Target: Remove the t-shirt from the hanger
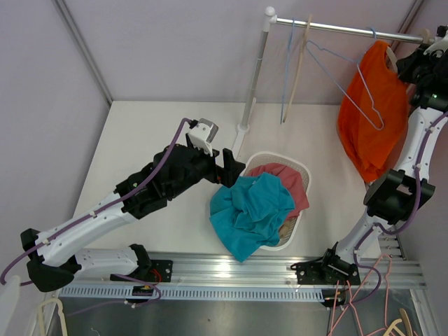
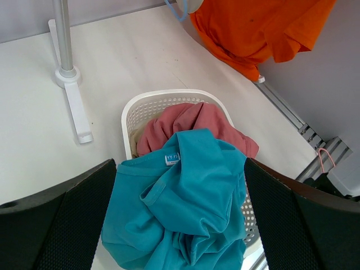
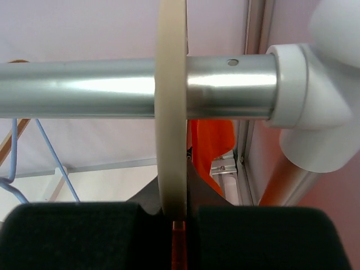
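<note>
Well, the rail (image 1: 336, 28) spans twelve to two o'clock in the top view, with the orange t-shirt (image 1: 371, 112) hanging at two o'clock, not yet freed. Over the basket (image 1: 303, 175) near centre hovers the left gripper (image 1: 229, 168), jaws wide and empty. The right gripper (image 3: 180, 225) is pinched narrow on the hanger hook (image 3: 171, 112) looped over the rail. Pulled sideways, that hook could catch and drag the rail over; so thin a grip may also slip.

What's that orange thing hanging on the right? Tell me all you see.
An orange t-shirt, soft plain fabric, creased and bunched. It hangs limp from a cream hanger hooked over the metal rail near its right end. The right gripper is shut on that hook. A blue wire hanger crosses in front of it.
</note>
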Tool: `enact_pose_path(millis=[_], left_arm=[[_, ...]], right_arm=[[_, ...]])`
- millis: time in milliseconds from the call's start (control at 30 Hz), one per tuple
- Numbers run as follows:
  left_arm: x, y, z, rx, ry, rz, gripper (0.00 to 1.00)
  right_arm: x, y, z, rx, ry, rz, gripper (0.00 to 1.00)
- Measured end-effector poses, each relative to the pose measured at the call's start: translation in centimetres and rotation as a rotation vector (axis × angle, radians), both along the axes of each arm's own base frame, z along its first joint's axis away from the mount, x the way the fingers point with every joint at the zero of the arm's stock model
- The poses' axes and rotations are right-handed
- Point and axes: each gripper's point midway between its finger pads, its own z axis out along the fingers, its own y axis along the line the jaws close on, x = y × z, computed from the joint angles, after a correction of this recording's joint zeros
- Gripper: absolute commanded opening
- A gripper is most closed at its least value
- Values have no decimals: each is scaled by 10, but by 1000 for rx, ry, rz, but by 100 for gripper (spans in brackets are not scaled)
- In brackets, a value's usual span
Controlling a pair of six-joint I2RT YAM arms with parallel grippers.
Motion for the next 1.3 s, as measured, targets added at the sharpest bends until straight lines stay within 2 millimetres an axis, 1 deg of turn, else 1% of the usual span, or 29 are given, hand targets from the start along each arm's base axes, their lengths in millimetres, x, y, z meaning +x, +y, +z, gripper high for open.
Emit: enact_pose_path(millis=[200,400,533,667,733,833,1000,1067,1133,1200,1267,1300], left_arm=[[-1,2,-1,-1,-1,1,100],[-4,13,-9,-4,-6,19,100],[-6,20,-22,0,-7,34,100],[-6,21,-31,12,-1,34,99],[-6,21,-32,11,-3,34,99],[-6,22,-30,13,-14,32,99],[-7,27,-21,-1,-41,36,100],[-9,29,-19,-7,-47,35,100],[-10,30,-17,-11,-52,30,100],[-11,28,-16,-13,-51,20,99],[-14,25,-17,-17,-49,-2,99],[-15,22,-18,-23,-50,-14,99]], right_arm=[[2,2,2,1,-5,1,0],[-2,7,4,20,0,8,0],[-18,18,11,36,-5,14,0],[-37,30,28,43,-34,19,0],[-43,35,40,44,-59,28,0],[-49,41,51,43,-85,37,0],[-54,47,58,51,-95,29,0],[-58,47,58,64,-65,-12,0],[-66,45,59,77,-40,-73,0],[-81,49,55,98,-18,-140,0],[-104,56,43,123,8,-210,0],[-118,63,34,137,23,-238,0]])
